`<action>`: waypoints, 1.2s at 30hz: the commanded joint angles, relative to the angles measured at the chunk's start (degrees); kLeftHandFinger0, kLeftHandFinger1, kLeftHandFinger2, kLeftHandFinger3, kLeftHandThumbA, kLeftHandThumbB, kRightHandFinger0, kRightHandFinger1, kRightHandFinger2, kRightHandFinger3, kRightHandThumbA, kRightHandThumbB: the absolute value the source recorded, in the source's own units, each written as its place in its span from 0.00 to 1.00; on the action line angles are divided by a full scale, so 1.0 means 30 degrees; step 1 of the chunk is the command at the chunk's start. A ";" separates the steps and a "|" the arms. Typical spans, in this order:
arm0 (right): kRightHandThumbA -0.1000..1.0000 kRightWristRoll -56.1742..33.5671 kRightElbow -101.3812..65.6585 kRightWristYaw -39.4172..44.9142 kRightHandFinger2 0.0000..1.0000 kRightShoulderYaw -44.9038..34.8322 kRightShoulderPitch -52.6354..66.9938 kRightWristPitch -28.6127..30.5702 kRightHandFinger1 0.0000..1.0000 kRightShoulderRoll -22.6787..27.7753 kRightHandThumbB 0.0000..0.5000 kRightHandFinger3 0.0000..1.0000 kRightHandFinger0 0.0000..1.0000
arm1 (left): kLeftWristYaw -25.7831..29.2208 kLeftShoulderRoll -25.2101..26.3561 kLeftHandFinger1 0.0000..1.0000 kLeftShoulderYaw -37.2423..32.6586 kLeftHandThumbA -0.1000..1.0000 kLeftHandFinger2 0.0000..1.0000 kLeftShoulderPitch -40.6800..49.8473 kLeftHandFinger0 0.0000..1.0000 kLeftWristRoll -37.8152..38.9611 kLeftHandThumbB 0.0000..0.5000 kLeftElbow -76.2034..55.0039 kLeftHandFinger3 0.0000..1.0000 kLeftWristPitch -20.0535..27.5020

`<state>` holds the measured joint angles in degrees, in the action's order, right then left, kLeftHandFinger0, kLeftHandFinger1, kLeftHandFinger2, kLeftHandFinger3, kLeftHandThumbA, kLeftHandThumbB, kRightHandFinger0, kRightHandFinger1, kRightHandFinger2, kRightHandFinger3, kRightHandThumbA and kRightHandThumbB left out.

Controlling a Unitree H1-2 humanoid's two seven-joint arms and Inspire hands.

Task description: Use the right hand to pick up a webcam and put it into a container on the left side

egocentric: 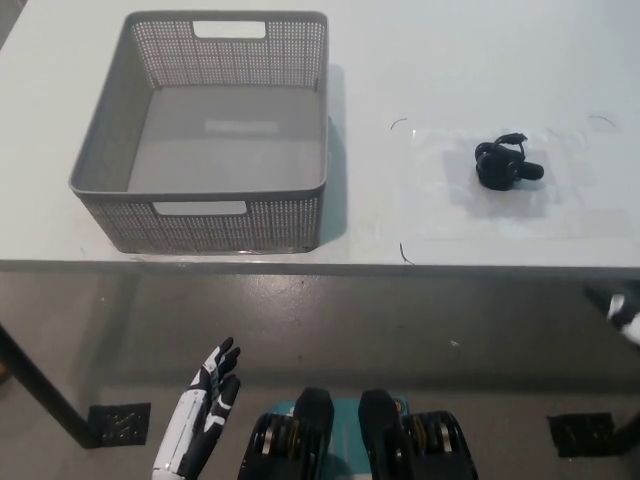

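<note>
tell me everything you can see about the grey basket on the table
The basket is grey and looks like plastic, with perforated mesh walls, a solid rim and a smooth floor. It is roughly square, flaring wider toward the top, with a slot handle cut into its near and far walls. It stands upright and empty on the left part of the white table, near the front edge. Nothing touches it except the table.
</note>
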<state>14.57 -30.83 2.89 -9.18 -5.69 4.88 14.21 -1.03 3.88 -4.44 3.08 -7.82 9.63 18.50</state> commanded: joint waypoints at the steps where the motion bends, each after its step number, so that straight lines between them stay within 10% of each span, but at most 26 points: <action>1: 0.90 0.1887 -0.0801 0.1648 1.00 -0.0162 -0.3529 -0.4690 1.00 0.1796 0.60 1.00 1.00 | 0.0328 0.0018 1.00 0.0035 0.93 1.00 0.0236 1.00 -0.0269 0.21 -0.0591 1.00 0.1103; 17: 0.78 0.4653 0.8298 0.5676 1.00 0.5444 -1.3893 -0.8776 1.00 0.5226 0.71 1.00 1.00 | 0.0282 0.0272 1.00 0.0117 0.92 1.00 0.0553 1.00 -0.0495 0.22 -0.0278 1.00 0.1301; 36: 0.99 0.4944 1.9174 0.6984 1.00 1.0035 -1.7656 -0.8448 1.00 0.3880 1.00 1.00 1.00 | 0.0384 0.0050 1.00 0.0017 0.91 1.00 0.1893 1.00 -0.0695 0.23 -0.0144 1.00 0.2015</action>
<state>27.79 24.81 21.72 19.16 -55.04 -20.23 26.12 -0.96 4.13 -4.23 8.01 -9.24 10.10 21.11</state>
